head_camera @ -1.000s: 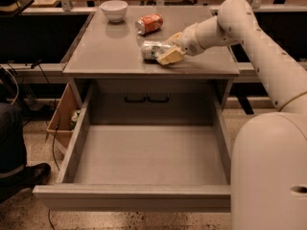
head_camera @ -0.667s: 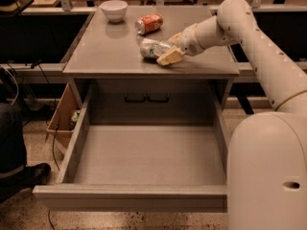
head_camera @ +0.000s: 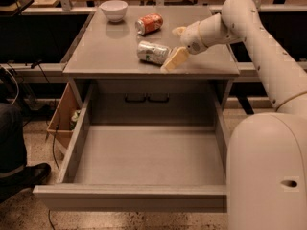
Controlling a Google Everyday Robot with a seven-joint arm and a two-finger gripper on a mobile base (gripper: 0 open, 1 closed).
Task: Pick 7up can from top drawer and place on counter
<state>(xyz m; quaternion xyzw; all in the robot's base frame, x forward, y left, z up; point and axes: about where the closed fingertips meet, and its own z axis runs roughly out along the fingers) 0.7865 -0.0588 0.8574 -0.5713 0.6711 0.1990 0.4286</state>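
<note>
Jaws apart nr dented silver 7up can (head_camera: 152,52), grey counter (head_camera: 103,56).

White bowl (head_camera: 114,9) at back left, orange-red soda can (head_camera: 149,23) on its side near it, cardboard box (head_camera: 61,115) lower left.

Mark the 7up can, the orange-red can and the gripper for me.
7up can (head_camera: 152,52), camera view: middle of its side, lying on the counter (head_camera: 105,51).
orange-red can (head_camera: 149,23), camera view: middle of its side.
gripper (head_camera: 172,47), camera view: midway between its open fingertips, just right of the 7up can.
</note>
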